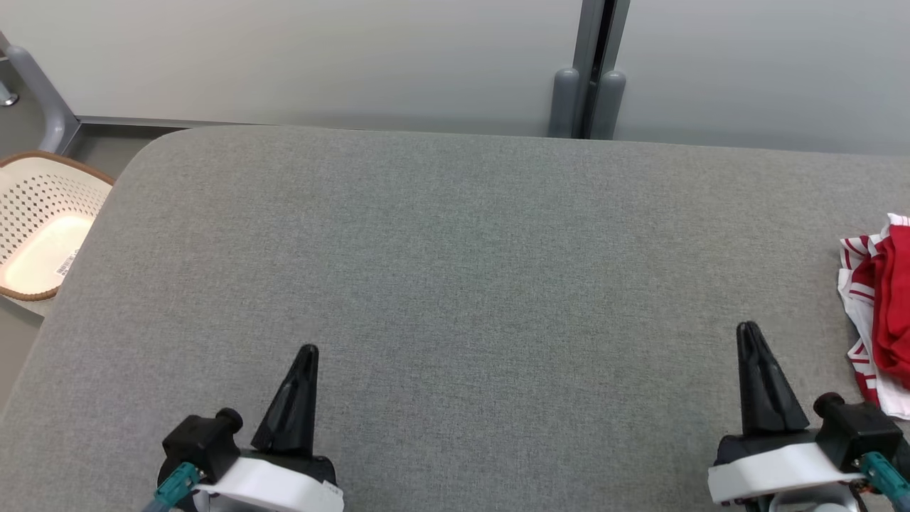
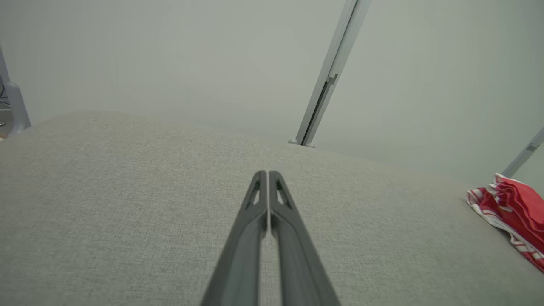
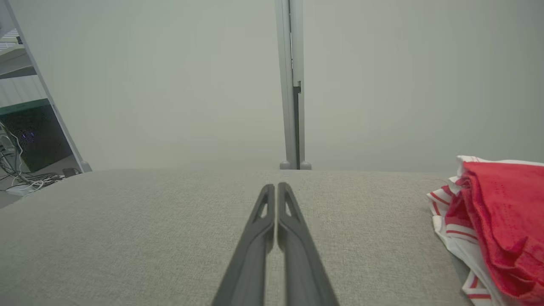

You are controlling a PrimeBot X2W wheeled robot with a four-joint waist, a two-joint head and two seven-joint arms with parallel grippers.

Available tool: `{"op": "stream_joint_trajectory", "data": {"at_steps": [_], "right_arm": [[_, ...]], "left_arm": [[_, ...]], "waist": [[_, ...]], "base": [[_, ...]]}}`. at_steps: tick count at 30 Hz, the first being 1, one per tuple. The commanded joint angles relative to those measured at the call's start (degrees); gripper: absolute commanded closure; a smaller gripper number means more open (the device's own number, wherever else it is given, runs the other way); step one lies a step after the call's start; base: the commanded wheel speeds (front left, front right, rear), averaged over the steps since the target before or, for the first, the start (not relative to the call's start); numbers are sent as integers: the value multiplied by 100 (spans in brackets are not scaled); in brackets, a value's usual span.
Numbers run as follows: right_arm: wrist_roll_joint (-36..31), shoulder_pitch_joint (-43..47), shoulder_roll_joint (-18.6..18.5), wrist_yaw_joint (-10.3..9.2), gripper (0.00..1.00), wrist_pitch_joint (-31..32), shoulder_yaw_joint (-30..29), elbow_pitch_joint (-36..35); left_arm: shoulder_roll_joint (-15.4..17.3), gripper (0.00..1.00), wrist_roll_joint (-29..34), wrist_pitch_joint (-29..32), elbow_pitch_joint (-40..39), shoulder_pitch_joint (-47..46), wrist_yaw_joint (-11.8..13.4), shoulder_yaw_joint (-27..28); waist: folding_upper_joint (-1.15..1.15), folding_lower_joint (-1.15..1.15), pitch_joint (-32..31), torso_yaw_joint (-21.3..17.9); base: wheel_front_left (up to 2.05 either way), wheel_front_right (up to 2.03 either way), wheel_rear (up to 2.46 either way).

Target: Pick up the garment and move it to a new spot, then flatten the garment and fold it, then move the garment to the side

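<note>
Red/white garment (image 1: 885, 313) far R, near R fingers (image 1: 759, 384), apart.

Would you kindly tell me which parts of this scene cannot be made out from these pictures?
- Head view: the garment runs off the right edge, so its full extent is hidden.
- Right wrist view: the garment is folded up and cut by the right and bottom edges, so its type cannot be told.
- Head view: the basket is cut by the left edge, and its label is too small to read.
</note>
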Motion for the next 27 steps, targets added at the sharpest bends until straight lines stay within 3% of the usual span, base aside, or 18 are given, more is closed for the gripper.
{"op": "stream_joint_trajectory", "data": {"at_steps": [1, 27], "right_arm": [[133, -29, -3, 0, 100, 15, -3, -47], [2854, -161, -75, -2, 100, 619, -168, 62]], "left_arm": [[8, 100, -116, 16, -69, -23, 3, 11], [183, 100, -2491, 517, -17, -158, -1, 298]], "waist": [[0, 0, -3, -7], [0, 0, -109, -209]], "base": [[0, 0, 0], [0, 0, 0]]}}
